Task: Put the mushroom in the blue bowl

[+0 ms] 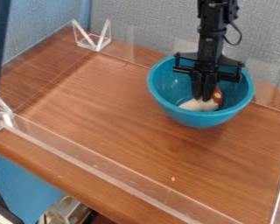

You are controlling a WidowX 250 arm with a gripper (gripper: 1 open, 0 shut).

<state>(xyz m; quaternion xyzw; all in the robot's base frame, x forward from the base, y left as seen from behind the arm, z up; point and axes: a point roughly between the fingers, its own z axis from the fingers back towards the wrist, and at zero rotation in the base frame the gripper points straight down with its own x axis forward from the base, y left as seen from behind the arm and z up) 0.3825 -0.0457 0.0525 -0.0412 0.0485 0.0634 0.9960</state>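
Note:
The blue bowl [171, 94] stands at the back right of the wooden table. My gripper [210, 91] reaches straight down into it from above, its black fingers drawn together. The mushroom [199, 104] is inside the bowl right at the fingertips. Its cream stem lies low against the bowl's floor, and its orange cap rests just right of and behind the fingers. The fingers hide part of the cap.
A clear acrylic wall [130, 166] rims the wooden table [95, 105]. Two clear triangular stands sit at the back left [91, 37] and at the left edge [3, 114]. A blue-grey backdrop rises just behind the bowl.

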